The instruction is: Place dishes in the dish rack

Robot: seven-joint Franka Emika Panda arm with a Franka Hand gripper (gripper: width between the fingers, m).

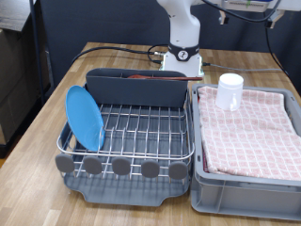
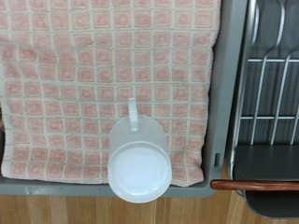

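The sky-blue plate stands on edge in the silver wire dish rack, at the exterior view's left. The dark red-brown spoon lies along the top of the rack's tall grey caddy wall; its end also shows in the wrist view. The white cup stands on the checked pinkish cloth in the grey bin, near its far corner. The wrist view looks straight down on the cup. No gripper fingers show in the wrist view; the open gripper's fingers and the arm's base and lower link show at the exterior view's top.
The grey plastic bin sits just right of the rack on the wooden table; its rim separates the cloth from the rack wires. Round grey tabs line the rack's near side. Cables lie behind the robot base.
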